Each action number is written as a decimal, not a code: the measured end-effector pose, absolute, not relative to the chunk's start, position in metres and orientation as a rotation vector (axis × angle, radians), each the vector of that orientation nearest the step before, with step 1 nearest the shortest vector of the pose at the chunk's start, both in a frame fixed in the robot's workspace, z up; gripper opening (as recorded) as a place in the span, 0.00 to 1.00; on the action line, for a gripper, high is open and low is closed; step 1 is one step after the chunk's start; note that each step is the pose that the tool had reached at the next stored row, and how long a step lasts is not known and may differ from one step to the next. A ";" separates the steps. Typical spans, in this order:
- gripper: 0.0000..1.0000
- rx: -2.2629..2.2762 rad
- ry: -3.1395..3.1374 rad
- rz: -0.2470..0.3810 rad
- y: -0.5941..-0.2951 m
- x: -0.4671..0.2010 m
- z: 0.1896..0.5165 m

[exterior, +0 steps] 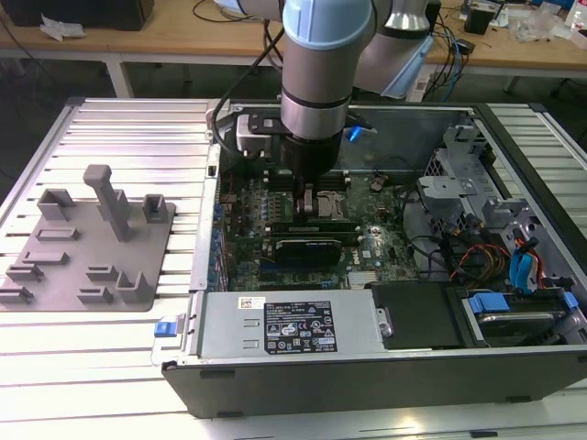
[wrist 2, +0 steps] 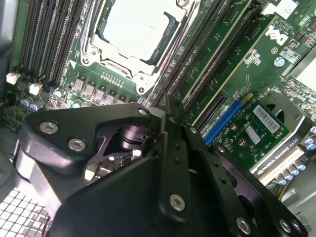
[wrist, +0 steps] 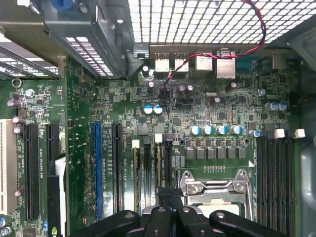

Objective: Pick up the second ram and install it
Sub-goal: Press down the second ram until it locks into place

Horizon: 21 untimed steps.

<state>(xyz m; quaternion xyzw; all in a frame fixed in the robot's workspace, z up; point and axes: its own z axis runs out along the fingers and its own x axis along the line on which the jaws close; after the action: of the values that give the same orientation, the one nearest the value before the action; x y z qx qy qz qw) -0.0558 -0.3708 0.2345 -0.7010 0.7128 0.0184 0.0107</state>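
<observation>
The end effector (exterior: 312, 197) is hanging low inside the open computer case (exterior: 367, 367), right over the memory slots (wrist: 153, 168) beside the CPU socket (wrist: 215, 190). It is closed, but I cannot tell whether it is gripping anything thin. I am also not picking out the second ram for certain. The grey fixture plate (exterior: 87, 238) on the surface (exterior: 128, 137) is showing no green stick, so my guess is the stick is at the slots, under the tip.

The risks as I'm judging them: if the stick is sitting skewed against its slot, a downward press is going to jam one end and leave the other riding high. A notch facing the wrong way would mean force going into the board. The socket frame is sitting just beside those slots and the black expansion card (exterior: 312, 246) close by, so any sideways drift is risking a knock.
</observation>
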 end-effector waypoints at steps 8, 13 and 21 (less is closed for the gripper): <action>0.08 -2.187 2.224 0.059 -0.375 -0.056 0.233; 0.08 -2.187 2.224 0.059 -0.375 -0.056 0.231; 0.08 -2.185 2.222 0.059 -0.375 -0.056 0.231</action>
<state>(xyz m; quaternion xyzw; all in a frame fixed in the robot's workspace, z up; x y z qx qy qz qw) -0.0560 -0.3749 0.2308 -0.7010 0.7128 0.0190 0.0122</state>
